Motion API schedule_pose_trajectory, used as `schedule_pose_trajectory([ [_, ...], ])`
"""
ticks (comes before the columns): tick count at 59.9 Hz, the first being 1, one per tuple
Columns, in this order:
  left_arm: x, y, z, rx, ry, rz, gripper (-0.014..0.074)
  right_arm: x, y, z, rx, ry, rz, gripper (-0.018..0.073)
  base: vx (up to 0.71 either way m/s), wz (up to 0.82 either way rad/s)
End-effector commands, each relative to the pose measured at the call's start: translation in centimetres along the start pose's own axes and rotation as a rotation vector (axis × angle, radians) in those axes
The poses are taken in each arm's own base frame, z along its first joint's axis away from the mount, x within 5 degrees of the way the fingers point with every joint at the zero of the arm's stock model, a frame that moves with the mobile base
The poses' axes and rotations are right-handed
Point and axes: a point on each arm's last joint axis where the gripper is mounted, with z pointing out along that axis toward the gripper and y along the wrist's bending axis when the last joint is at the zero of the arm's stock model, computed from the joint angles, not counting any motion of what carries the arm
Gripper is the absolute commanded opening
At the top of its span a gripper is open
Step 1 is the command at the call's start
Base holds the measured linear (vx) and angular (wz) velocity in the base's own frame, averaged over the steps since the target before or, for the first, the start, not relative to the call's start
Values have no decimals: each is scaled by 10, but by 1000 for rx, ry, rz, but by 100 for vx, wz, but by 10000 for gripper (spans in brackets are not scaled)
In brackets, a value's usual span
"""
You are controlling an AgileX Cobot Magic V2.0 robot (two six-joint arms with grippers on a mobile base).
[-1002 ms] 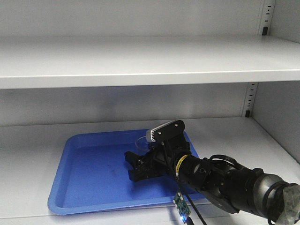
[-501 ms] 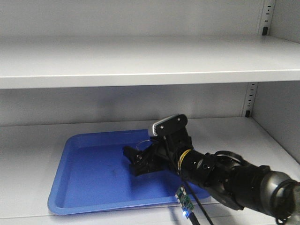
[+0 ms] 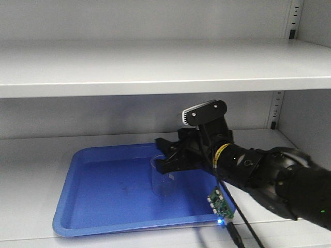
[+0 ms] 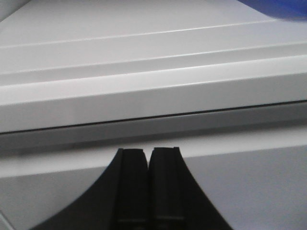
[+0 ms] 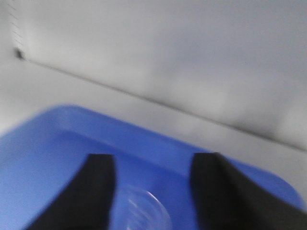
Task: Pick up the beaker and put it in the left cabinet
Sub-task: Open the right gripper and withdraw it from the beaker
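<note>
The beaker (image 3: 164, 178), a small clear glass cylinder, stands upright in a blue tray (image 3: 98, 196) on the lower shelf of the pale grey cabinet (image 3: 155, 67). My right gripper (image 3: 163, 155) hovers open just above and to the right of the beaker's rim. In the right wrist view the right gripper (image 5: 153, 165) shows both dark fingers wide apart. The beaker (image 5: 144, 211) lies low between them, with blue tray (image 5: 57, 143) showing on either side. My left gripper (image 4: 147, 152) is shut on nothing and faces grey shelf edges.
The upper shelf (image 3: 217, 64) runs over the arm at close height. A slotted rail (image 3: 277, 108) stands at the back right. A small lit circuit board (image 3: 220, 206) hangs under the right arm near the tray's front right corner.
My right gripper has risen and drawn back to the right, away from the tray floor. The beaker, earlier mostly hidden behind the fingers, now stands mostly in view, its rim still partly covered.
</note>
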Motion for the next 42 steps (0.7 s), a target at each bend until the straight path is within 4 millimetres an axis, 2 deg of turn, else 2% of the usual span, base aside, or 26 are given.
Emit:
schedule_pose_trajectory([
  [1, -12, -1, -3, 18, -99, -1, 4, -34, -5, -28, 59, -45, -3, 153, 0, 0],
  [6, -12, -1, -3, 18, -99, -1, 4, -35, -11, -40, 128, 28, 2, -15, 0, 0],
  [25, -12, -1, -3, 18, -99, -1, 4, -30, -26, -75, 328, 271, 58, -8, 0, 0],
  [42, -12, -1, -3, 18, -99, -1, 4, -34, -27, -109, 378, 321, 124, -8, 0, 0],
])
